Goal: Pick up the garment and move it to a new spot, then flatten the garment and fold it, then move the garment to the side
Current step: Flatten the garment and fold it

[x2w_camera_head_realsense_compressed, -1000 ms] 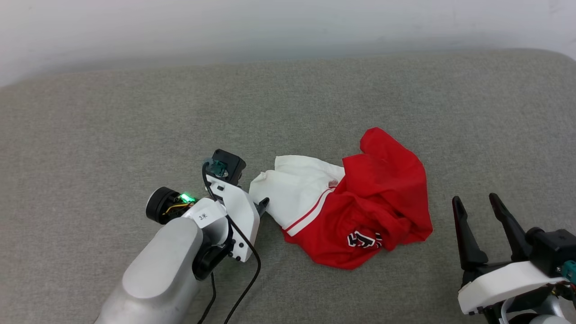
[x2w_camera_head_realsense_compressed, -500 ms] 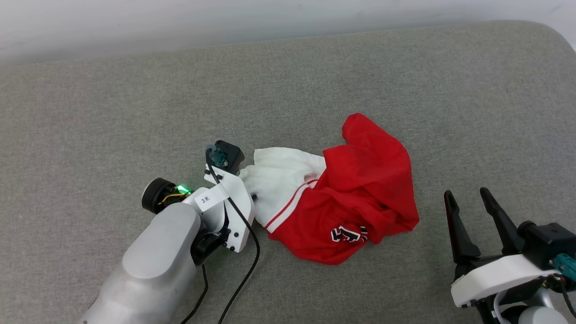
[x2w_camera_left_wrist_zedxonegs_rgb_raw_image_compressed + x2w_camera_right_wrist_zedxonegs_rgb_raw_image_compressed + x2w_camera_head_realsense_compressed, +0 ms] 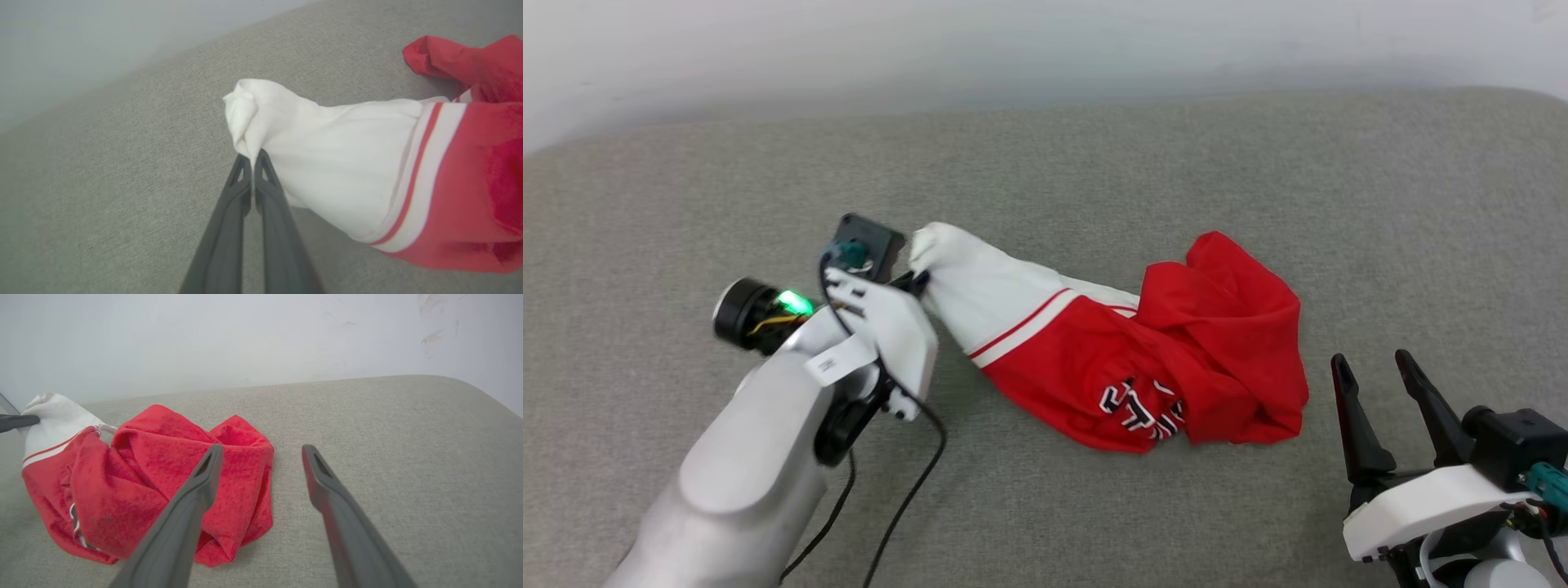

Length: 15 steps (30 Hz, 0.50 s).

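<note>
Garment (image 3: 1143, 359), a crumpled red jersey T-shirt with white sleeves and striped trim. My left tool (image 3: 253, 158) is clamped tight on the white sleeve tip (image 3: 245, 102); the rest is heaped on the grey fabric bench (image 3: 1094, 163). Thin pinch, sleeve only. I reckon it could slip free or just stretch when dragged. My right tool (image 3: 1370, 363) gapes wide, holding nothing, near the red heap.

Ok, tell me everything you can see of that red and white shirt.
The red jersey-style shirt with a white sleeve, red-white striped trim and creased black, white-edged lettering lies crumpled on the grey fabric surface. It looks like soft knit. The dark-fingered left claw is shut on the bunched sleeve end, which is drawn taut leftward; the red body sits heaped.
</note>
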### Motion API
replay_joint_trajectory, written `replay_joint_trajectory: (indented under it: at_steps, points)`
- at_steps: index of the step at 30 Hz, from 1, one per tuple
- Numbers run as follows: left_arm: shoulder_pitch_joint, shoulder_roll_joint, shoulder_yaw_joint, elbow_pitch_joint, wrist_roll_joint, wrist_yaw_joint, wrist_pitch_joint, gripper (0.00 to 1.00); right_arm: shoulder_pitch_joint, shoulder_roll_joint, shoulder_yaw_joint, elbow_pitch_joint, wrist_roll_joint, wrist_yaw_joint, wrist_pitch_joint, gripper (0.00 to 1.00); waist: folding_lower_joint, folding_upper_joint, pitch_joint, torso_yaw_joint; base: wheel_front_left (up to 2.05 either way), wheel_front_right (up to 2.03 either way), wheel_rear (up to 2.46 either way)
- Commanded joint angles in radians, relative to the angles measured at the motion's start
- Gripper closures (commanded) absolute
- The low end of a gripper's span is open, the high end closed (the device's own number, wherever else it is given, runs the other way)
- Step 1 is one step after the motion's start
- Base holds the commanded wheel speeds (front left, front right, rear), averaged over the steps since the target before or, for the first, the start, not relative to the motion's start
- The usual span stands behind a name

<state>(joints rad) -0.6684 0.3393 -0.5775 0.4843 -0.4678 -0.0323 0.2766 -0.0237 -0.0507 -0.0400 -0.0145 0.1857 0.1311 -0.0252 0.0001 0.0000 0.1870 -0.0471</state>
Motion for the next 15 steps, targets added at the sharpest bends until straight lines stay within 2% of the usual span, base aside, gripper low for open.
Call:
replay_joint_trajectory:
  at_steps: [1,7,8,15]
  points:
    - [0.050,0.022,0.013,-0.033,-0.002,0.020,-0.008,1.00,0.005,0.001,-0.002,0.003,0.006,-0.001,-0.001,0.00,-0.0001,0.0000,-0.017,0.019,0.00,0.00,0.00]
    - [0.240,0.093,0.082,-0.174,-0.061,0.113,-0.009,1.00,0.020,0.001,-0.010,0.006,0.009,-0.001,-0.003,0.00,-0.0001,0.0000,-0.035,0.034,0.00,0.00,0.00]
    - [0.359,0.114,0.121,-0.221,-0.106,0.160,-0.010,1.00,0.030,0.001,-0.019,0.008,0.013,-0.001,-0.003,0.00,-0.0001,0.0000,-0.043,0.043,0.00,0.00,0.00]
    - [0.560,0.098,0.169,-0.239,-0.201,0.216,-0.020,1.00,0.030,0.001,-0.027,-0.004,0.001,-0.001,0.014,0.00,-0.0001,0.0000,-0.060,0.052,0.00,0.00,0.00]
